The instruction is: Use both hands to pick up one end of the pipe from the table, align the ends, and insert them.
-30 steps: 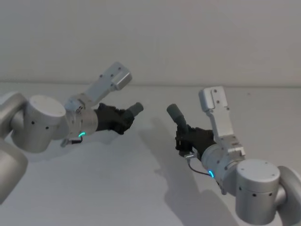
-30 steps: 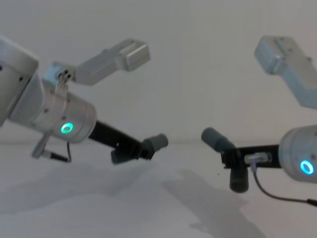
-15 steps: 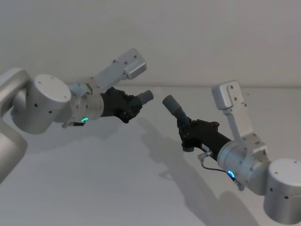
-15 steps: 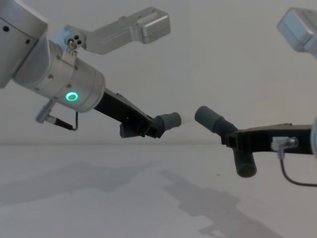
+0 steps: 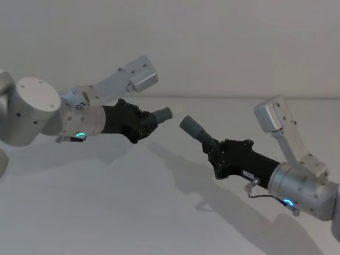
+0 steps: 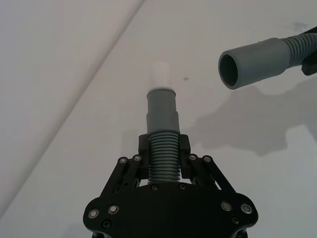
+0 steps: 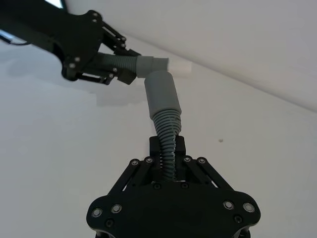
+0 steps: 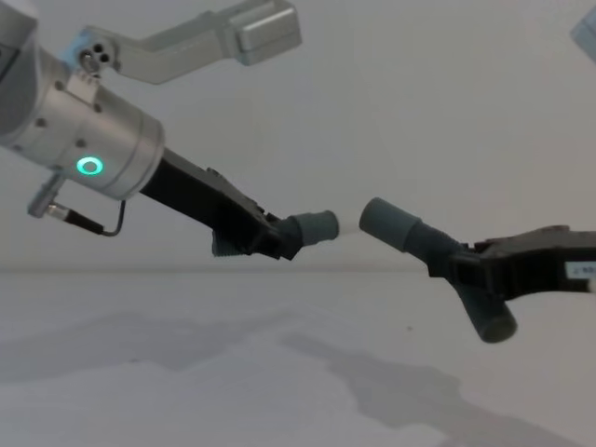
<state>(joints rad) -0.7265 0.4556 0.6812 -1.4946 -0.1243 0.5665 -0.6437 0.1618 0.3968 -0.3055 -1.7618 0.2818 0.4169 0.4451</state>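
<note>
1. Straight dark grey ribbed hose piece (image 6: pixel 162 124), with a smooth cuff and a narrower white tip (image 6: pixel 159 75).
   - Location: in the air, well above the plain matte white tabletop (image 5: pixel 106 202), on the robot's left of centre.
   - Held by: the black plastic pincer left gripper (image 5: pixel 147 122), with its fingers (image 6: pixel 143 148) clamped on the ribbed section just behind the cuff.
2. Bent dark grey ribbed hose piece (image 5: pixel 194 129), elbow form, with a wider smooth grey socket (image 6: pixel 230 71).
   - Location: in the air, on the robot's right of centre.
   - Held by: the black plastic pincer right gripper (image 7: pixel 168 148), with its fingers clamped on the ribs near the bend. In the chest view the short leg hangs below them.
3. Orientation, straight hose piece: the long axis is tilted up from the left gripper's own line. The tip leads towards the robot's right and slightly upward in the chest view.
4. Orientation, bent hose piece: the socket leg slants up and towards the robot's left, its mouth turned towards the other piece.
5. Relation of ends: near but apart.
   - The chest view shows a narrow gap between them.
   - The axes are not in one line: in the left wrist view the socket's mouth lies off to one side of the tip.
6. Progress, judged: both pieces are picked up and the ends are close together. Alignment is partial and insertion is not begun.
7. Remaining, judged: bring the two axes into one line, then seat the tip in the socket.
</note>
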